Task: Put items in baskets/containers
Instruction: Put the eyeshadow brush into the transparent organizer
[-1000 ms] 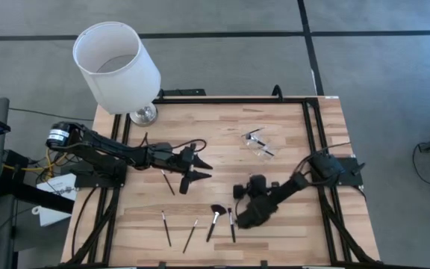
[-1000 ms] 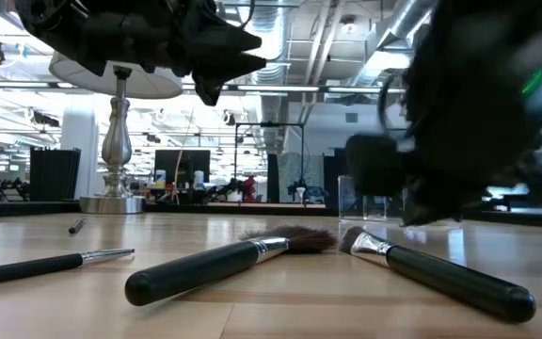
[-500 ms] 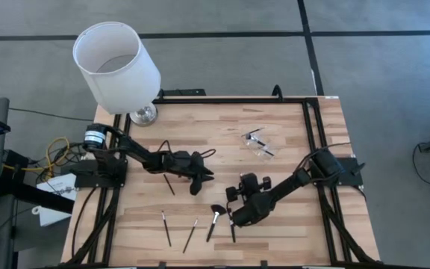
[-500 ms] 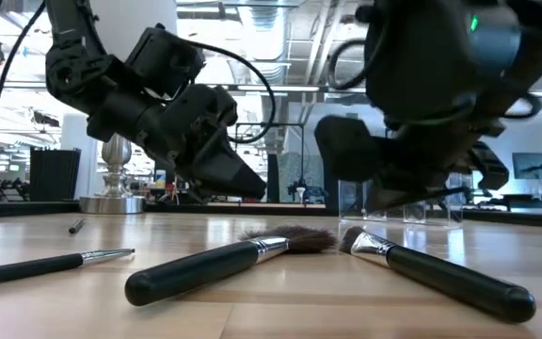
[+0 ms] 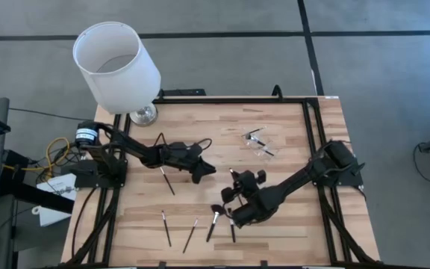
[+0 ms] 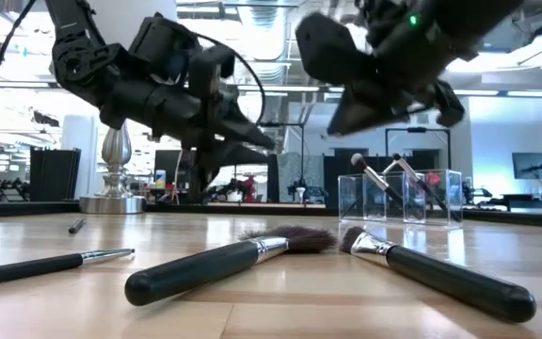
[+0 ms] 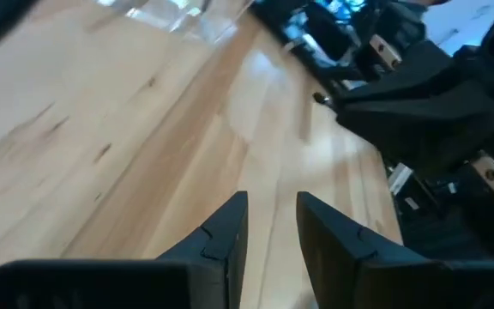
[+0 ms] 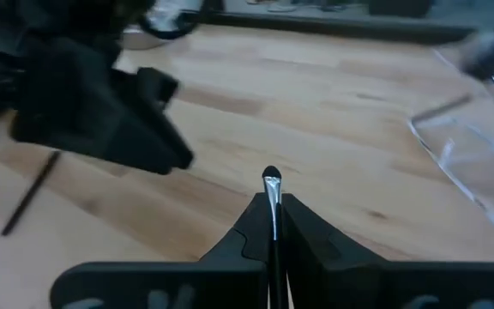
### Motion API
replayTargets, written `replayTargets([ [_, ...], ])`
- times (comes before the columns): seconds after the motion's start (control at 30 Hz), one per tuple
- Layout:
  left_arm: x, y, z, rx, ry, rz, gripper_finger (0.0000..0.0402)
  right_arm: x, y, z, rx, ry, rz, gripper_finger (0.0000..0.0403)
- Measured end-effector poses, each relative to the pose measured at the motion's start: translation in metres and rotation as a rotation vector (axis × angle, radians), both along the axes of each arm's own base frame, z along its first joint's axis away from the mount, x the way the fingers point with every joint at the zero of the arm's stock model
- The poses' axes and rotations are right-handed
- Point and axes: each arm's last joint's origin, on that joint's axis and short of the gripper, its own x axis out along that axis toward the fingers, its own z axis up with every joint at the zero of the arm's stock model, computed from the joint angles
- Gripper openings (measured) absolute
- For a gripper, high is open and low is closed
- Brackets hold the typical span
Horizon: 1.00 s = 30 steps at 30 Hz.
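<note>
The right gripper (image 8: 271, 215), over the wooden table's (image 5: 275, 142) middle, is clamped on a slim makeup brush (image 8: 271, 193). The left gripper (image 7: 271, 225) hovers nearby, fingers slightly parted, seemingly empty. The clear container (image 5: 258, 145) holding brushes sits toward the far right corner. Four brushes (image 5: 194, 228) lie near the front edge.

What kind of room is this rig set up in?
Probably a lab or open industrial workspace: exposed ceiling ducts and pipes, monitors and equipment racks behind the light wooden slatted table, and a grey concrete floor around it.
</note>
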Motion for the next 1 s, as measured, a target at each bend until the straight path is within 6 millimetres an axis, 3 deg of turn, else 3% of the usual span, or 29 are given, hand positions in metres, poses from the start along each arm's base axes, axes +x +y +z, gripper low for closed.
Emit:
replayTargets([
  [0.4, -0.008, -0.005, 0.052, 0.102, -0.228, -0.040, 0.0098, 0.016, 0.013, 0.018, -0.147, 0.033, 0.191, 0.0005],
  [0.6, -0.009, -0.014, 0.052, 0.138, -0.233, -0.081, 0.0098, 0.022, 0.015, 0.031, -0.232, 0.018, 0.220, 0.0005],
  [0.8, -0.009, -0.012, 0.052, 0.189, -0.242, -0.072, 0.0098, 0.013, 0.018, 0.049, -0.279, -0.018, 0.199, 0.0005],
  [1.0, -0.009, -0.014, 0.056, 0.228, -0.287, -0.081, 0.0098, 0.012, 0.019, 0.053, -0.303, -0.049, 0.170, 0.0004],
])
